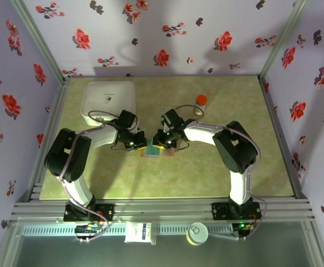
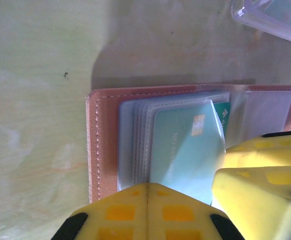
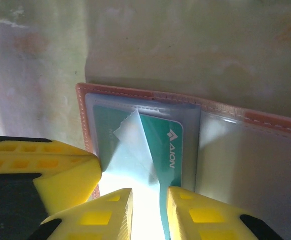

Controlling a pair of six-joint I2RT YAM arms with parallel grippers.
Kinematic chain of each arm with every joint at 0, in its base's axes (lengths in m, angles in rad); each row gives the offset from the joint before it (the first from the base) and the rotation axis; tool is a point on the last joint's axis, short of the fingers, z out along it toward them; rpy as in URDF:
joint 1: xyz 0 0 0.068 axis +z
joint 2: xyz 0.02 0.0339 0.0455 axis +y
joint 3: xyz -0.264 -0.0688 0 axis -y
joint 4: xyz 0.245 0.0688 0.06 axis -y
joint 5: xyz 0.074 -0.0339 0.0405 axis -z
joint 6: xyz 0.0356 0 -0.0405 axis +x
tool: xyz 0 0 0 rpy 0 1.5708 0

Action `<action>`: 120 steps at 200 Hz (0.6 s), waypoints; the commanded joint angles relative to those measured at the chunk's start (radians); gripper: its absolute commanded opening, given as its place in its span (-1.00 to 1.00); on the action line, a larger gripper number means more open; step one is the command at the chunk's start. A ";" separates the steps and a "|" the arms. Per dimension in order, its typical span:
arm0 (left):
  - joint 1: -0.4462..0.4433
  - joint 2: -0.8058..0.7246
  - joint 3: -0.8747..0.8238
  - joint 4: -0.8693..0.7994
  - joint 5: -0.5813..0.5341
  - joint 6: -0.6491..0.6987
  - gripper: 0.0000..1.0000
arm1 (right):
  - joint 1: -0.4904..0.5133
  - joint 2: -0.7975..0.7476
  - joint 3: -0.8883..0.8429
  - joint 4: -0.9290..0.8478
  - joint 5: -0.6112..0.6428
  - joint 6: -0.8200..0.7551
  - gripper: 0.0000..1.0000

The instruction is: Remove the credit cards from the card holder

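Observation:
The card holder [image 1: 157, 151] lies open on the green mat, tan leather border [image 2: 103, 145] around blue-grey pockets. A pale teal credit card [image 2: 185, 150] rests askew on its pockets, its corner over a green card [image 2: 224, 112] that sits in a pocket. My left gripper [image 1: 141, 143] is shut, its tips [image 2: 148, 186] over the holder's pockets. My right gripper [image 1: 166, 143] comes in from the other side, jaws [image 3: 150, 192] a narrow gap apart. The pale card [image 3: 130, 155] runs up between them above the green card [image 3: 160, 135]; I see no pinch on it.
A big white square container [image 1: 109, 102] stands at the back left. An orange-capped bottle [image 1: 200, 103] stands at the back right. A clear plastic tray [image 2: 270, 17] lies just beyond the holder. Flowered walls close in the table on three sides.

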 commanded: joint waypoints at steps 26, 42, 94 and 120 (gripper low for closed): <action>0.008 0.004 -0.022 -0.027 -0.022 0.025 -1.00 | 0.006 0.015 0.022 -0.076 0.057 -0.050 -0.48; 0.008 0.004 -0.020 -0.029 -0.024 0.027 -1.00 | 0.006 -0.011 0.021 -0.134 0.118 -0.068 -0.45; 0.007 -0.014 -0.014 -0.028 -0.011 0.016 -1.00 | 0.006 -0.083 0.002 -0.105 0.111 -0.086 -0.42; 0.008 -0.034 0.000 -0.042 -0.010 0.016 -1.00 | 0.006 -0.108 -0.009 -0.099 0.099 -0.081 -0.42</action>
